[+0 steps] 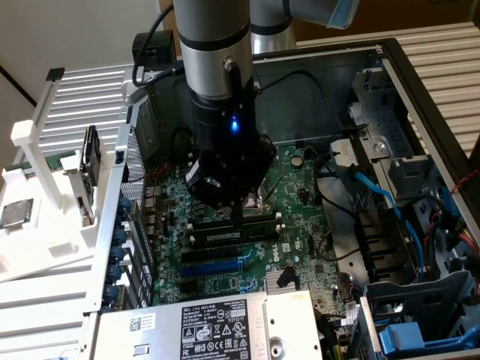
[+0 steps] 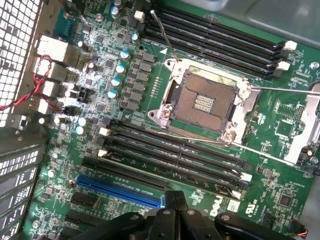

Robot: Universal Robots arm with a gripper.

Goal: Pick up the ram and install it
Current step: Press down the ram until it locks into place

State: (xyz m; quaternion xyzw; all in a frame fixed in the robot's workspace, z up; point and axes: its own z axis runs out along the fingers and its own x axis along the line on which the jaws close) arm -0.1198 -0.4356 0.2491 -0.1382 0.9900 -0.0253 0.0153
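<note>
My gripper hangs low over the green motherboard inside the open computer case. Its fingers are shut together with nothing between them, and their tips stand just above the bank of long black slots. In the wrist view the shut gripper sits over the board between the blue slot and the black slots. A long narrow stick with pale markings, apparently the ram, stands in that bank right under the fingertips. I cannot tell whether it is fully seated.
The empty processor socket, with its silver frame and lever, lies beside a second slot bank. A white rack on the exterior view's left holds a square silver chip and a black card. Blue cables and drive cages crowd the exterior view's right.
</note>
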